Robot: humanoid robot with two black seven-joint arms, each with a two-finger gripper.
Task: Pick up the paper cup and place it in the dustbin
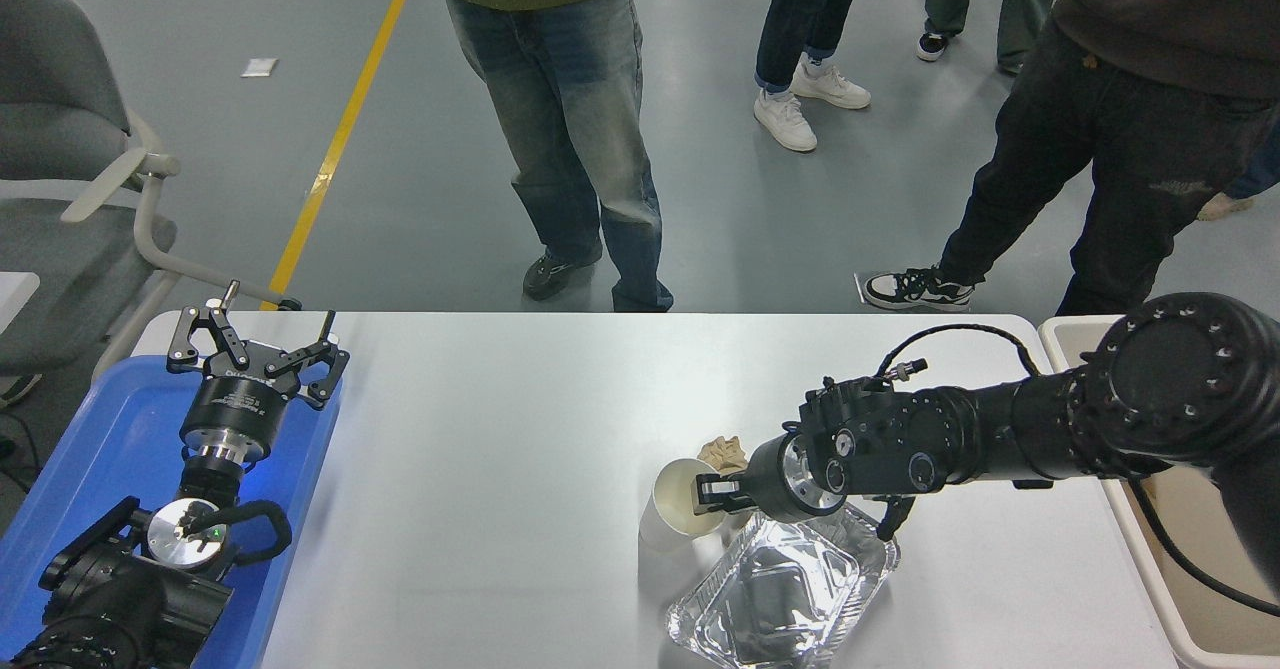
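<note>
The white paper cup [672, 507] stands tilted on the table just left of the foil tray, its cream inside turned toward my right arm. My right gripper [704, 495] reaches in low from the right and is shut on the cup's near rim, one finger inside the mouth. The cream dustbin [1062, 331] stands off the table's right end, mostly hidden behind my right arm. My left gripper [256, 345] is parked open at the lower left.
A crumpled brown paper ball [722, 451] lies just behind the cup. A foil tray [790, 594] sits under my right wrist. A blue tray [80, 449] lies under the left arm. Several people stand beyond the table's far edge. A grey chair [60, 149] stands at the far left.
</note>
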